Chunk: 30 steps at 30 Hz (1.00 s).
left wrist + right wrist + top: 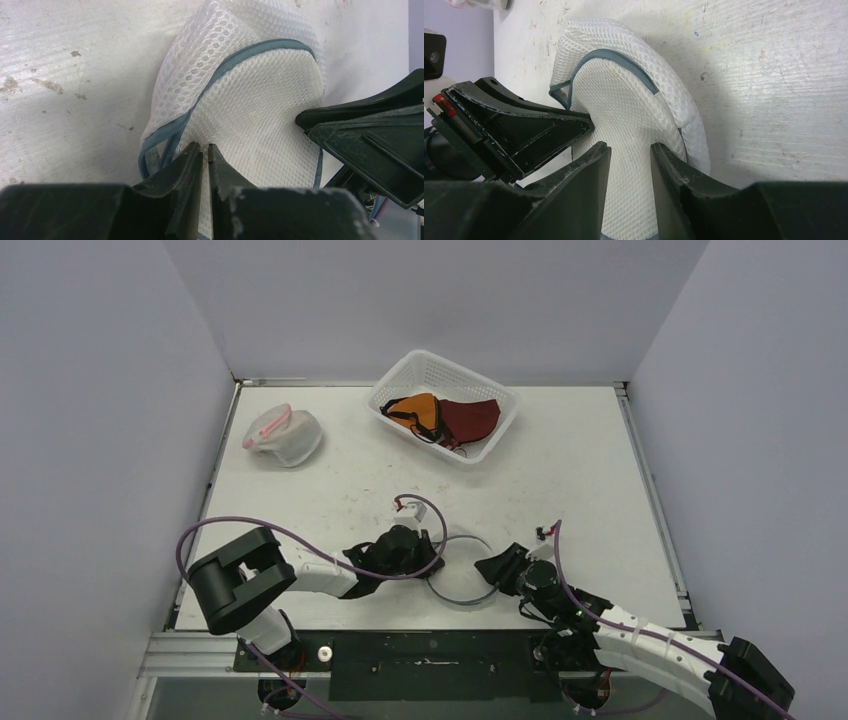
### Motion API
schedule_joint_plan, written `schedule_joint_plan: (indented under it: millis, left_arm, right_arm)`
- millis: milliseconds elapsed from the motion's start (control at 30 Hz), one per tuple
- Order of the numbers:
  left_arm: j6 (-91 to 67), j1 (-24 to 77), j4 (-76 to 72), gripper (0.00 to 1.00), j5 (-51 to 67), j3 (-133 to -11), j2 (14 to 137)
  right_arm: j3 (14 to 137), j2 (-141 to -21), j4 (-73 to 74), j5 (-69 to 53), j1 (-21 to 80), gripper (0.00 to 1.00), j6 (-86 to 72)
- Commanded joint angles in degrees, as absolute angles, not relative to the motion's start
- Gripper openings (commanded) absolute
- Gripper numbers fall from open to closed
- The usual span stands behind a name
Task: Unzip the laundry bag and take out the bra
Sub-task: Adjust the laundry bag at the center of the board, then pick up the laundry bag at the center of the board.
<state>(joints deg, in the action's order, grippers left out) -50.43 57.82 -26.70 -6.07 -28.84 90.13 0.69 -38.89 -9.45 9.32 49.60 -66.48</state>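
Note:
The white mesh laundry bag with grey-blue zip trim lies near the table's front edge, between my two grippers. My left gripper is shut on the bag's mesh beside the trim, its jaws almost touching. My right gripper is over the bag's opposite side, partly open, with its fingers apart and not gripping the mesh. Each gripper shows in the other's wrist view. No bra shows in or around this bag; its zipper pull is hidden.
A white basket at the back centre holds an orange bra and a maroon bra. A second mesh bag with pink trim sits at the back left. Walls enclose the table on three sides.

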Motion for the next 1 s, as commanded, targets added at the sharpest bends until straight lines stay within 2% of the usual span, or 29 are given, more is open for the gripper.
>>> schedule_joint_plan:
  millis: [0, 100, 233, 400, 533, 800, 967]
  left_arm:
    - [-49.69, 58.37, -24.26, 0.1, -6.95, -28.42, 87.43]
    - [-49.49, 58.62, -22.57, 0.12, -6.8, -29.36, 85.35]
    - [-49.42, 59.09, -21.67, 0.13, -7.2, -29.92, 83.91]
    - [-49.31, 59.21, -21.09, 0.14, -7.21, -30.23, 83.68]
    - [-49.24, 59.35, -21.08, 0.14, -7.56, -30.23, 83.41]
    - [-49.22, 60.08, -21.62, 0.14, -7.43, -30.14, 83.93]
    - [-49.09, 60.56, -21.53, 0.15, -7.39, -30.56, 84.09]
  right_arm:
    - [-1.58, -36.68, -2.86, 11.24, 50.52, 0.41, -64.25]
    - [3.14, -31.57, 5.53, 13.69, 51.67, 0.56, -63.66]
    - [7.18, -23.69, 13.8, 15.47, 51.73, 0.72, -63.34]
    - [11.66, -17.43, 24.63, 18.63, 51.77, 0.78, -64.16]
    - [9.93, -14.15, 28.71, 18.97, 51.76, 0.83, -68.4]
    - [1.9, -16.74, 10.9, 11.48, 51.77, 0.85, -71.39]
    - [0.42, -23.59, 3.32, 10.37, 51.77, 0.86, -71.34]
